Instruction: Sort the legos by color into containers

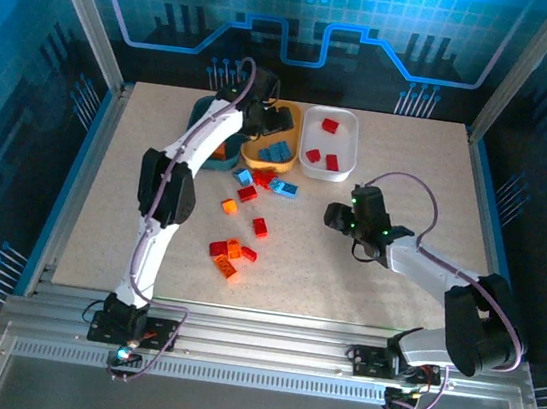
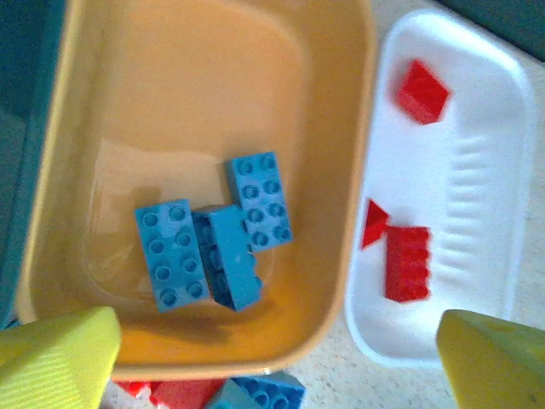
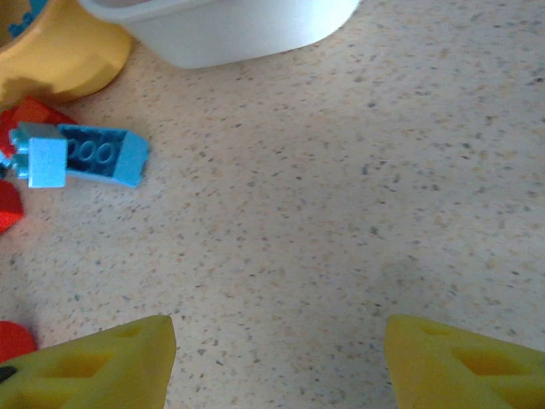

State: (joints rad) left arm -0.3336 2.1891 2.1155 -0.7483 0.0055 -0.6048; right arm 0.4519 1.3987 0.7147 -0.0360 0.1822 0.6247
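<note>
Hovering wide open, left gripper [image 2: 277, 362] empty above yellow tub [image 2: 170, 94]

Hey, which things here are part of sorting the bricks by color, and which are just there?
Job: blue bricks, red bricks, loose bricks; yellow tub, white tub, teal tub.
Just there: table, metal rail.

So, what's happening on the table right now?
The left gripper hangs open over the yellow tub, which holds three blue bricks. The white tub has three red bricks. The right gripper hovers open above bare table, near the loose bricks, red, orange and blue, not yet sorted.
</note>
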